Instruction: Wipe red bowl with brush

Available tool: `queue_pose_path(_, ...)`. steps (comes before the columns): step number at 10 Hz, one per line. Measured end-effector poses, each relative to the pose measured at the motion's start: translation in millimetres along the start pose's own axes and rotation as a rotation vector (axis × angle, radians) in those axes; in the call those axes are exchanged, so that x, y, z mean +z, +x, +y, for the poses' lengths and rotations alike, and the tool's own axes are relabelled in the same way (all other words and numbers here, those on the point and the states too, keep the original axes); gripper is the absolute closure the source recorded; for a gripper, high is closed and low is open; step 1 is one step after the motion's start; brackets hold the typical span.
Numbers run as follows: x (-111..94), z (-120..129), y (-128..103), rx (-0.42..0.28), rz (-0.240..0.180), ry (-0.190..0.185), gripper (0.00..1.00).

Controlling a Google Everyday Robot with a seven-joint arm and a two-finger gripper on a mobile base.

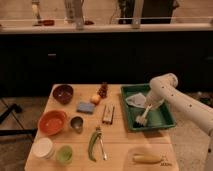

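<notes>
The red bowl [52, 122] is wide and orange-red and sits at the table's left side. The brush [143, 116] lies in the green tray [167, 120] at the right, its pale handle pointing up-right and its bristle head toward the tray's front left. My gripper [149, 104] reaches down into the tray from the white arm and sits at the top end of the brush handle. It is far to the right of the red bowl.
A dark maroon bowl [63, 93], metal cup [76, 123], blue sponge [85, 107], orange fruit [95, 99], small box [107, 113], green-handled utensil [93, 145], white container [43, 148], green cup [64, 154] and a yellow object [146, 158] are on the table. A pale item [135, 100] lies in the tray.
</notes>
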Motion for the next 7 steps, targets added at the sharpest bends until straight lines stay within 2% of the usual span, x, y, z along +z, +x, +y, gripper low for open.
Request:
queue_pose_path(4, -33.5, -12.3, 12.7, 0.024, 0.074, 0.035, 1.00)
queue_pose_path(7, -58.0, -13.7, 19.7, 0.050, 0.113, 0.063, 1.00)
